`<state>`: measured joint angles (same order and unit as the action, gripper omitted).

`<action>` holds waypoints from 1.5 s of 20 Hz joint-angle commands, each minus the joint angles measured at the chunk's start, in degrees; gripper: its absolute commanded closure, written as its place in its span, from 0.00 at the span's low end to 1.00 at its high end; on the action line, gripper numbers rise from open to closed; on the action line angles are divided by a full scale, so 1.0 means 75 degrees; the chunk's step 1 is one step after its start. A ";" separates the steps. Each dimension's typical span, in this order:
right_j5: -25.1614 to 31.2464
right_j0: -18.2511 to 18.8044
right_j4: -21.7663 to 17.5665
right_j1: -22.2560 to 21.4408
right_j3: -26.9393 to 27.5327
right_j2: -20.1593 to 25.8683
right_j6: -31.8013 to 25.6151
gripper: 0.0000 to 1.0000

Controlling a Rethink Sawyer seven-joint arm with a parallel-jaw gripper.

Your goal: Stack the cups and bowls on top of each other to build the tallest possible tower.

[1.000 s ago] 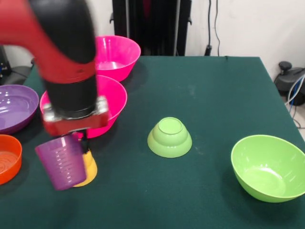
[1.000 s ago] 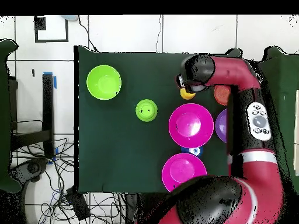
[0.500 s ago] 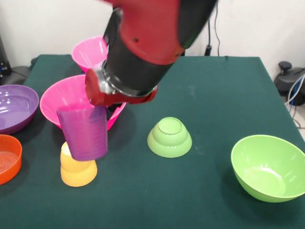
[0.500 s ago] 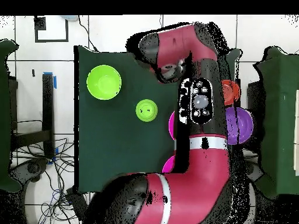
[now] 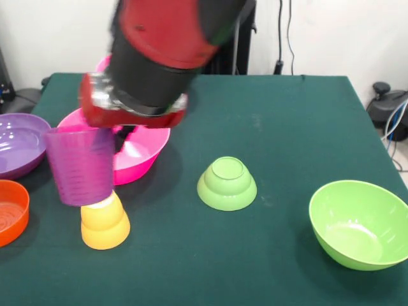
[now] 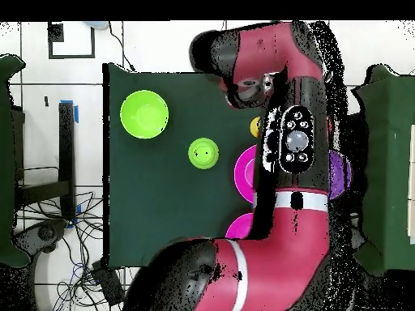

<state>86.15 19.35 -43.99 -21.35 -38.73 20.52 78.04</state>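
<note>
My gripper point(image 5: 108, 135) is shut on the rim of the ridged purple cup point(image 5: 81, 166), which hangs upright with its mouth up. In the front view the cup's base overlaps the top of the yellow-orange cup point(image 5: 104, 222), which stands upside down on the table; I cannot tell whether they touch. In the overhead view only an edge of the yellow-orange cup point(image 6: 254, 126) shows beside the arm. The small green bowl point(image 5: 227, 183) sits upside down at mid table. The lime green bowl point(image 5: 359, 223) is at the right. The red cup and the small blue bowl are hidden.
A hot pink bowl point(image 5: 137, 150) stands just behind the gripper, and a second one point(image 5: 102, 64) is mostly hidden by the arm. The purple bowl point(image 5: 19, 143) and the orange bowl point(image 5: 11, 210) sit at the left edge. The arm covers much of the overhead view.
The gripper has lifted the purple cup from beside the yellow-orange cup, swung it right, then moved it back left. The cup is now upright, its base overlapping the yellow-orange cup in the front view.
</note>
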 commanded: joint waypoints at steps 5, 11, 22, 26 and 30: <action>0.0796 0.0346 0.0384 0.0418 -0.0489 -0.0532 0.0396 1.00; 0.0885 0.0262 0.0684 0.0632 -0.0439 -0.0677 0.0522 1.00; 0.1462 0.0023 0.0750 0.0994 0.0109 -0.0832 0.0161 1.00; 0.1213 0.0033 0.0849 0.1070 -0.0046 -0.0884 0.0364 1.00; 0.1129 -0.0009 0.0948 0.1006 -0.0161 -0.1005 0.0457 1.00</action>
<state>92.14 20.11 -37.75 -14.65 -38.16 12.32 78.04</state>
